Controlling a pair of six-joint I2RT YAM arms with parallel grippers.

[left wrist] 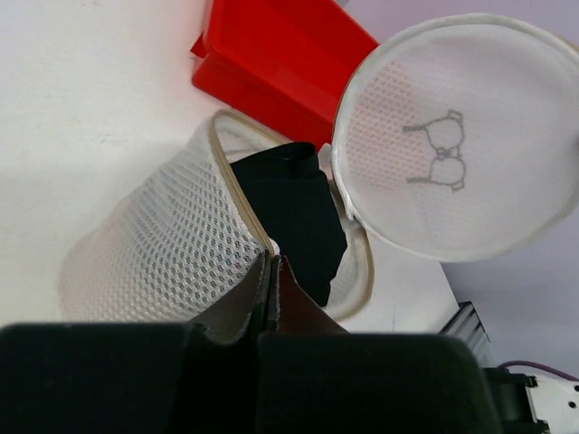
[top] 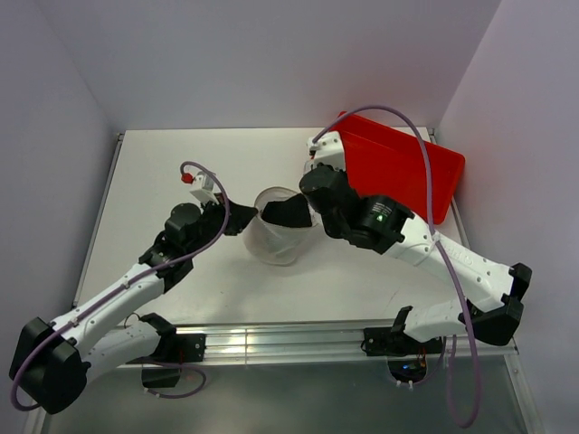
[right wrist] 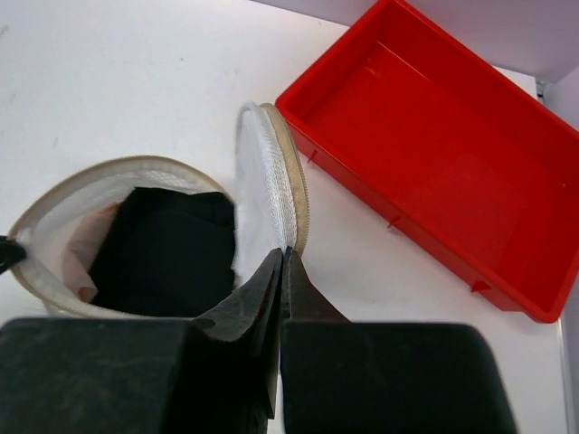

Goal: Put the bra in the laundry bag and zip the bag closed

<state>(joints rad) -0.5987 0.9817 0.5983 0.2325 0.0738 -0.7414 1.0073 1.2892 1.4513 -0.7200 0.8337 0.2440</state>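
Note:
The laundry bag (top: 276, 242) is a round whitish mesh pouch in the middle of the table, and it stands open. Its round lid (left wrist: 461, 136) is folded up and back; it also shows edge-on in the right wrist view (right wrist: 267, 185). Black fabric (right wrist: 167, 249) fills the bag's opening, with a pale pink-beige bit of the bra (right wrist: 86, 260) showing at its left edge. My left gripper (left wrist: 271, 264) is shut on the bag's near rim. My right gripper (right wrist: 283, 258) is shut on the lid's zipper rim.
An empty red plastic tray (top: 412, 167) sits at the back right, just beyond the bag; it also shows in the left wrist view (left wrist: 280, 54) and the right wrist view (right wrist: 434, 154). A metal rail runs along the table's near edge (top: 298, 339).

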